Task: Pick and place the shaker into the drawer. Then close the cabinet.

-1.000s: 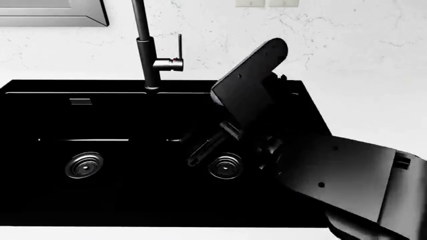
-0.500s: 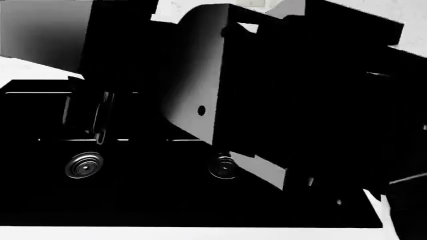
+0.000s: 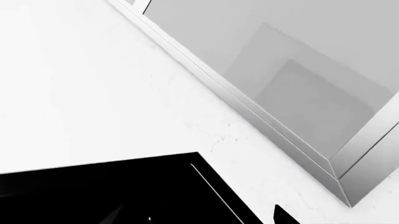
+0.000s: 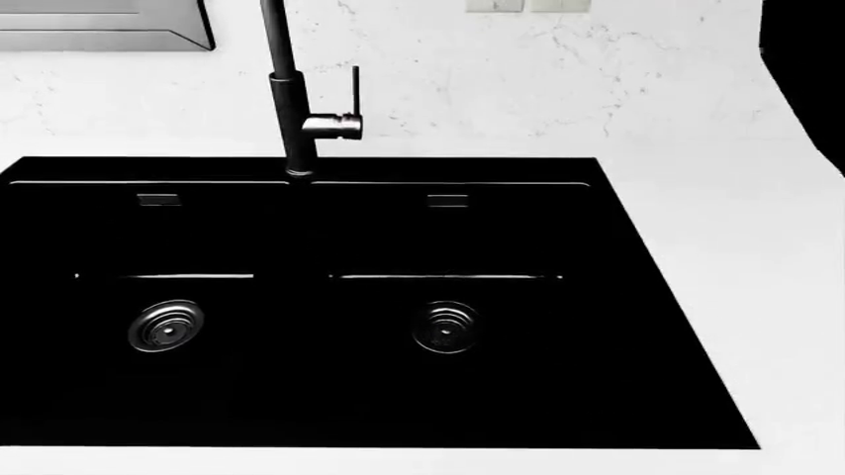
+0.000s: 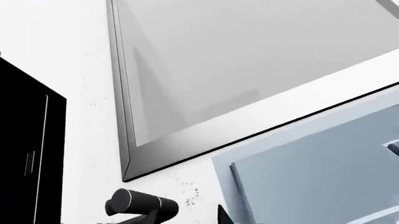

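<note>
The tips of both pairs of jaws are showing, apart, at the bottom edge of the wrist views, so both grippers stand open. Only a dark sliver of arm (image 4: 805, 74) is hanging at the upper right of the head view. Below it, the black double sink (image 4: 620, 247) is filling most of the frame, with the tap (image 4: 293, 99) at upper centre and white counter (image 4: 739, 257) at right. Both wrist views are looking at a grey framed panel (image 5: 249, 60); a pale blue cabinet front (image 5: 311, 172) is sitting at the lower right of the right wrist view. Shaker and drawer are nowhere in view. Judging by this, the search is only starting; finding the shaker comes next. Half a second ago the arm was blocking the head view; now it is out of the way.
</note>
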